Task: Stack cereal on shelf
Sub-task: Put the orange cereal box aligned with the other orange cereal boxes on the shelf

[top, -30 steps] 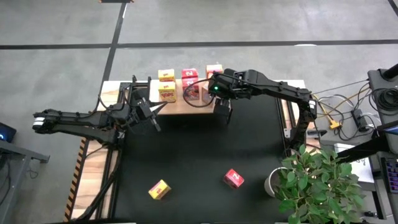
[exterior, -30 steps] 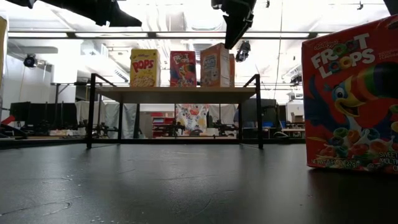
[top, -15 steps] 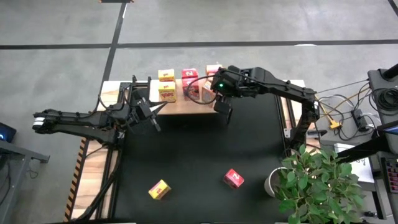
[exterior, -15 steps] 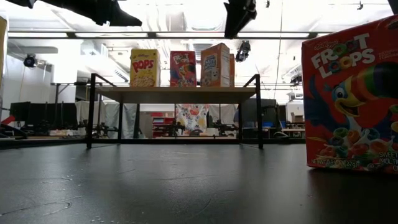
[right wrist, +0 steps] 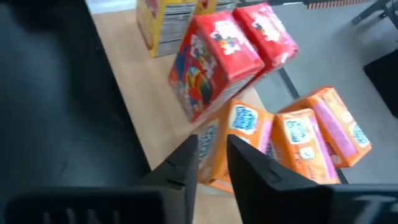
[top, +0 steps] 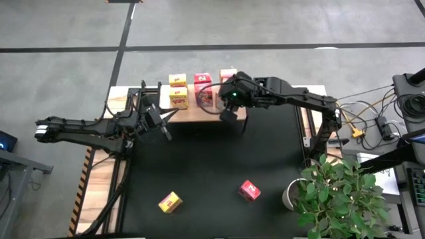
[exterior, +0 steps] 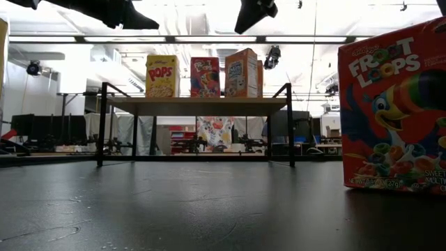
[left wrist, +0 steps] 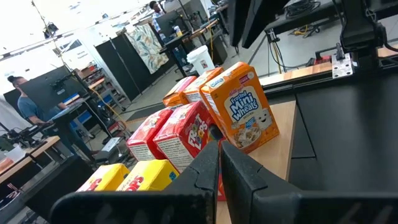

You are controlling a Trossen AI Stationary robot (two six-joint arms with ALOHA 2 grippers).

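The wooden shelf stands at the mat's far edge. On its top stand cereal boxes: yellow, red and orange, also seen as yellow, red and orange. A yellow box and a red box lie loose on the black mat. My right gripper hovers high over the shelf's near right part, open by a narrow gap, with nothing between its fingers. My left gripper waits shut by the shelf's near left corner.
A red Froot Loops box fills the low view's right side, and a yellow box edge shows at its left. A potted plant stands at the table's near right corner. Cables lie to the right.
My right gripper has risen from in front of the shelf's right end and has swung toward the table's left, tipping less steeply down. The boxes on the shelf have stayed where they were.
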